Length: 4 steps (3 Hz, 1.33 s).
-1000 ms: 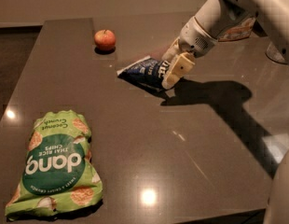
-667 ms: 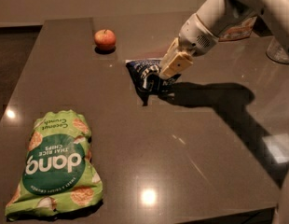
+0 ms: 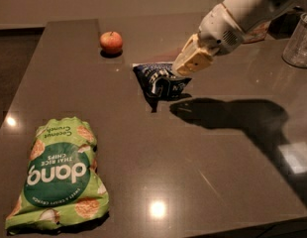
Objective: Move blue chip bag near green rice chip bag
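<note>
The blue chip bag (image 3: 160,80) is a small crumpled navy foil bag with white lettering, lying on the dark table, with its shadow just below it. My gripper (image 3: 185,71) comes in from the upper right and is shut above the bag's right edge; its tan fingers (image 3: 193,62) are clear of the foil. The green rice chip bag (image 3: 59,177) lies flat at the front left of the table, its "dang" label upside down to me, well apart from the blue bag.
A red apple (image 3: 111,42) sits at the back left of the table (image 3: 223,167). A clear cup (image 3: 298,41) stands at the far right edge. My arm's shadow falls across the table's right half.
The gripper has closed and risen clear of the blue bag; the bag has crumpled and now lies on the table.
</note>
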Tool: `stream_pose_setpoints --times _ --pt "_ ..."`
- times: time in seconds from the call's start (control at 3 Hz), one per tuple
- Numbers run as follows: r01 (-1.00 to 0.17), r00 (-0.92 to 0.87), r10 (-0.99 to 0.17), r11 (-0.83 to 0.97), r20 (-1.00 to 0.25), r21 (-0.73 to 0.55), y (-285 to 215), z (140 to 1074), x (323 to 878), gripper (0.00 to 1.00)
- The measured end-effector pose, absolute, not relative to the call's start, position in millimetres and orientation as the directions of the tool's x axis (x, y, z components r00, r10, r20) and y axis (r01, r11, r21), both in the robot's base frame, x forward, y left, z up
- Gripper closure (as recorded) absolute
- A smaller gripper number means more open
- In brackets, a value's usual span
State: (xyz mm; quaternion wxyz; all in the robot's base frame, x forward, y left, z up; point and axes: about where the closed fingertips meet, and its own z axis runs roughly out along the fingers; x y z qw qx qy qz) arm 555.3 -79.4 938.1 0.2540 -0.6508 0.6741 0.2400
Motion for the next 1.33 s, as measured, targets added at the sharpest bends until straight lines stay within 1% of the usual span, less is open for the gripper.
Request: stream_pose_setpoints --times 0.33,1.0,1.33 --pt "-1.0 0.018 -0.72 0.002 -0.694 -0.028 -74.5 966.4 524.2 1.0" --pt "-0.997 0.076 -0.68 -0.046 -0.73 -0.061 -60.9 994.9 491.4 1.0" --pt "-0.996 0.084 -0.675 -0.048 -0.733 -0.069 -57.0 997.3 490.7 0.8"
